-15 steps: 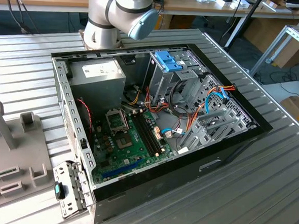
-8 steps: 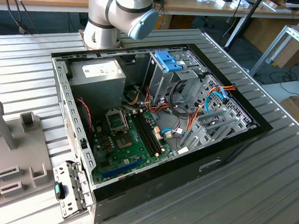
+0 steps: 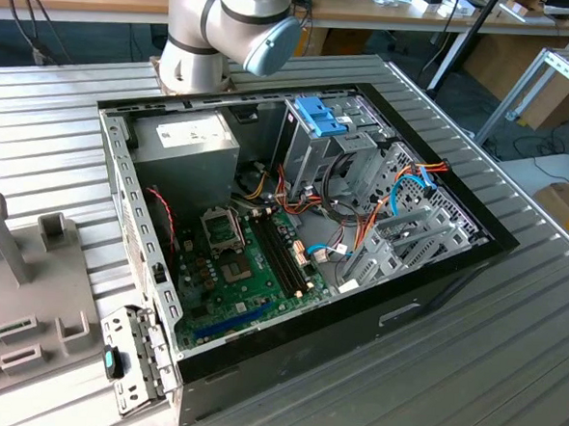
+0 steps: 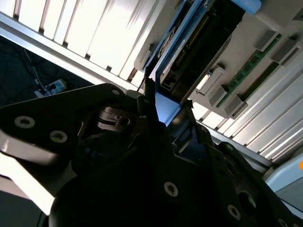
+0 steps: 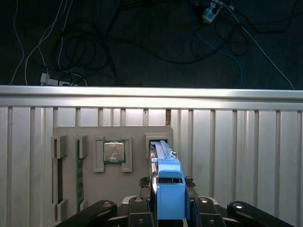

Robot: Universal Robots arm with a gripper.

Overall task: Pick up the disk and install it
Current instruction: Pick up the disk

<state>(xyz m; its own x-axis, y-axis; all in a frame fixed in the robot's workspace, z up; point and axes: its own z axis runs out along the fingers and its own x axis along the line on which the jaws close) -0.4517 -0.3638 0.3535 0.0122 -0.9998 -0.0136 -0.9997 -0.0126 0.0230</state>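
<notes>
Two dark fingers (image 4: 147, 101) of the gripper (image 4: 168, 111) sit tight against opposite faces of the disk (image 5: 166, 179), pinching the end of its light-blue carrier rail with no gap visible on either side, so I judge the grip closed on it rather than merely straddling it. In both wrist views the disk stands on edge in a narrow slot of the grey parts holder (image 5: 135, 194), which lies on the ribbed metal table (image 5: 236, 156); a processor chip (image 5: 113, 151) and a memory stick (image 5: 79, 172) rest in neighbouring pockets, just beside the disk's slot. The step in hand looks like drawing the disk out of that slot. To do it well, the pull should run straight along the slot walls, because any tilt could wedge the rail against the holder and drag the whole holder up with it. The hold is only on the plastic end, so a slow, even lift seems wise, to keep the heavier metal body from swinging or slipping between the pads. The exterior view shows the open computer case (image 3: 435, 280) lying on its side, with the tall metal drive cage (image 3: 312, 162) and its blue latch (image 3: 319, 117) near the power supply (image 3: 183, 139), well apart from the holder at the exterior view's left.
</notes>
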